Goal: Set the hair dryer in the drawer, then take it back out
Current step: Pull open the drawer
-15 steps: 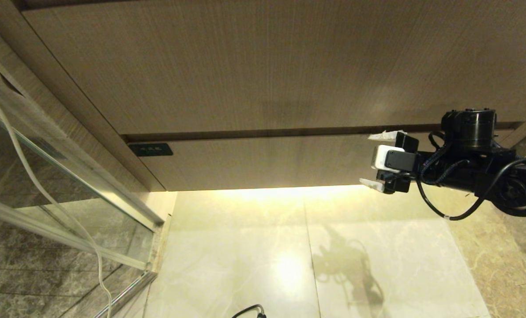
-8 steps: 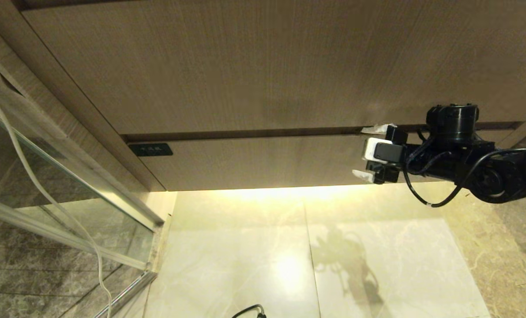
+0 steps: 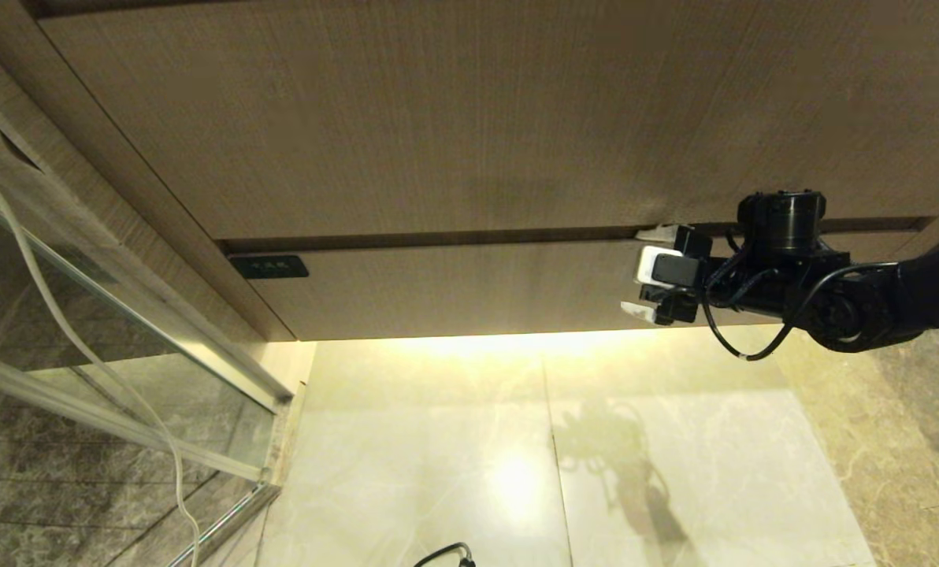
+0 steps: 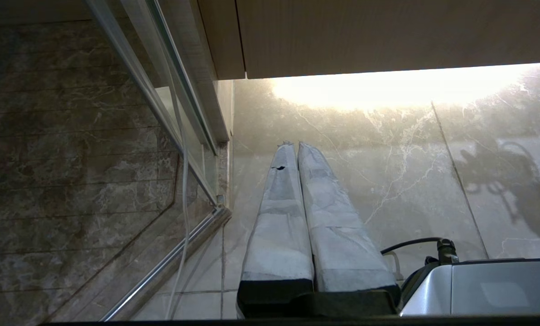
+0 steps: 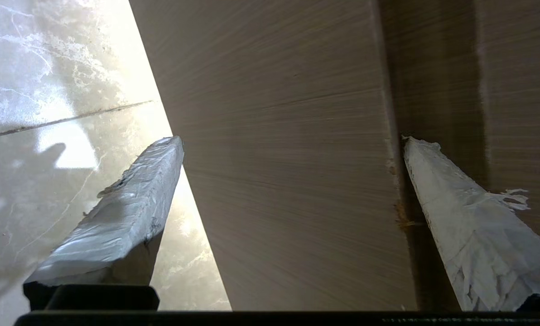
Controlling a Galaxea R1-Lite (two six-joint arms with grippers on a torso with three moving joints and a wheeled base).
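Marble floor under cabinet. Wide light wood-grain drawer (image 3: 469,287) – shut, rigid; hook its top lip. Right gripper (image 3: 649,272) at 3 o'clock, jaws spread astride the front. Left gripper (image 4: 297,149) clenched, empty. Hair dryer unseen.

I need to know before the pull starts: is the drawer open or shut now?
Shut. The drawer front sits flush under the tall panel, with only a thin dark seam between them. The right gripper straddles it, jaws open.
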